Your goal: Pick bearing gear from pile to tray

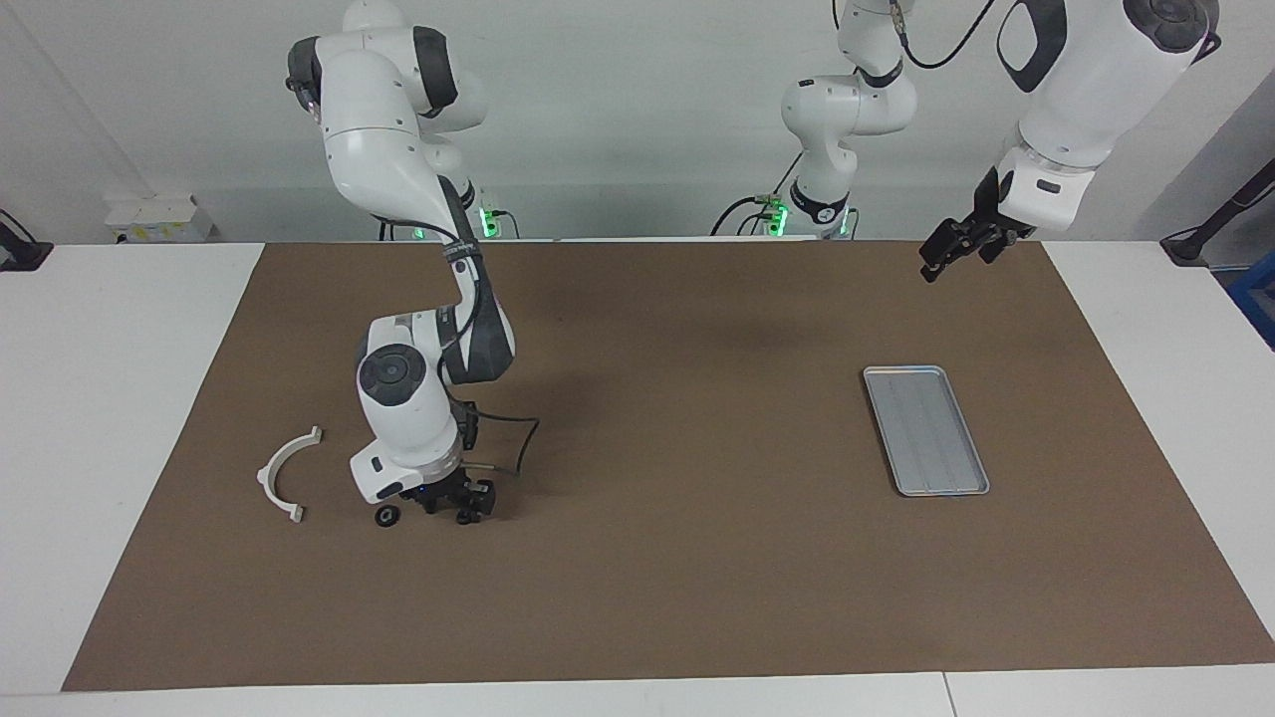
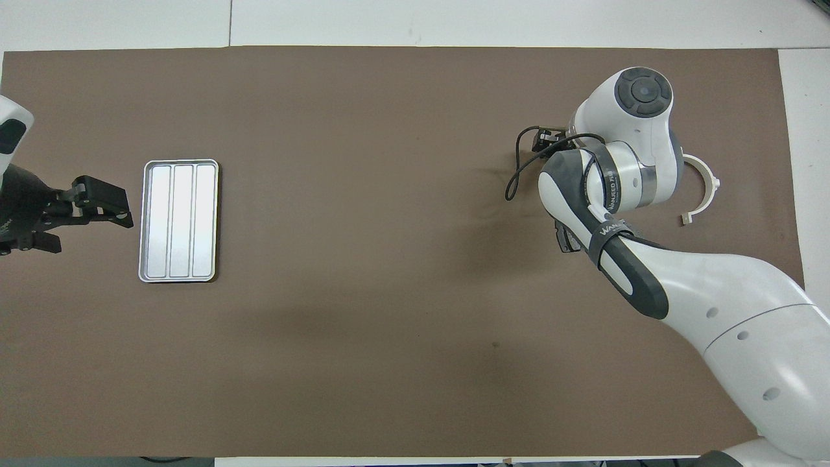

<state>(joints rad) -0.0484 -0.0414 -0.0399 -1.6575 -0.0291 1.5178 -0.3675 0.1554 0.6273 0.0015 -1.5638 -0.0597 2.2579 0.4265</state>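
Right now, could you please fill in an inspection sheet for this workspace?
Surface: brown mat over a white table.
Job's things: tray bare, toward the left arm's end. Two small black round parts by the right gripper, one free beside it, one at its fingertips. White bracket beside them, toward the right arm's end.
Clutter: nothing seen.
Grippers: right gripper down at the mat on the round parts; grip cannot be told. Left gripper open, raised, waiting over the mat's edge near the tray.
Cables: black cable loops at the right wrist, clear of the parts.
Surroundings: pale wall, left arm's base and lower links at the back.
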